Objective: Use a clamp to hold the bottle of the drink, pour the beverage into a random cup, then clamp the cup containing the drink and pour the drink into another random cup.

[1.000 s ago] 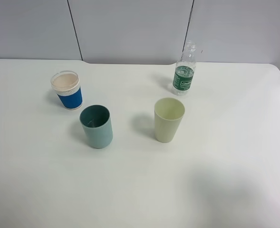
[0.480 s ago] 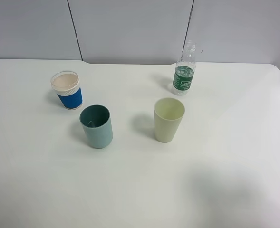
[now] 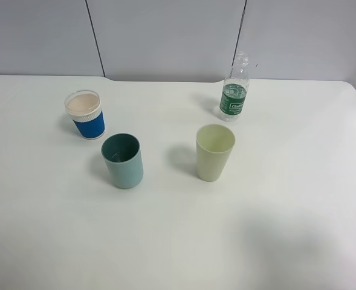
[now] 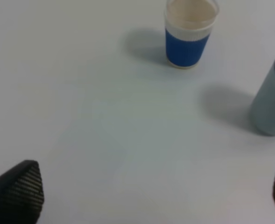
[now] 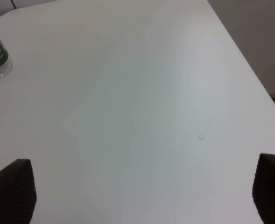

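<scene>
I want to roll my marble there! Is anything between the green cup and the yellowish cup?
Nothing: between the teal tumbler and the pale yellow-green tumbler lies only bare white table, seen from the high camera.

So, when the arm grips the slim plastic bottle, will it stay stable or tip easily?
The bottle is tall and narrow, so it probably tips if nudged high up. Its clear thin plastic likely dents under a firm grip. It looks only partly full, so probably light. It stands well apart from the yellow-green cup.

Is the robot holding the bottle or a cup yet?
No, nothing is held. Both grippers are open over bare table; the bottle and cups stand untouched.
</scene>
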Available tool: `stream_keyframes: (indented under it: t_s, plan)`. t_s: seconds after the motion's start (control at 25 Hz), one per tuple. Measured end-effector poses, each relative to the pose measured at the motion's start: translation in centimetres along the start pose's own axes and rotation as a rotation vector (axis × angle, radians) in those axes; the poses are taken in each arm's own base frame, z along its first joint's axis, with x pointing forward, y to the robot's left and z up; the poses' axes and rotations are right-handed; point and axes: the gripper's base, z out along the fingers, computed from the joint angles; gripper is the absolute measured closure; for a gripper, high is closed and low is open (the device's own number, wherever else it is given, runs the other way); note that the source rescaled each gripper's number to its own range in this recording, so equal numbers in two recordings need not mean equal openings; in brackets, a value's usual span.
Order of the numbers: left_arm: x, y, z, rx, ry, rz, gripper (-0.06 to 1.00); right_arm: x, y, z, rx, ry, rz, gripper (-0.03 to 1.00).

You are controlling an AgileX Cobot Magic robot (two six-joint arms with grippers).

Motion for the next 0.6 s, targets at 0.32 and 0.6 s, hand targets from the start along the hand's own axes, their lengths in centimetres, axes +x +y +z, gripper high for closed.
stream_keyframes:
  t_s: [0.32,0.6]
  plan:
    - [0.00,0.05,0.01,-0.028,0.000,-0.017,-0.05,0.00,0.00,0.00,0.000,0.000,0.000,0.12]
    - [0.00,0.05,0.01,-0.028,0.000,-0.017,-0.05,0.00,0.00,0.00,0.000,0.000,0.000,0.12]
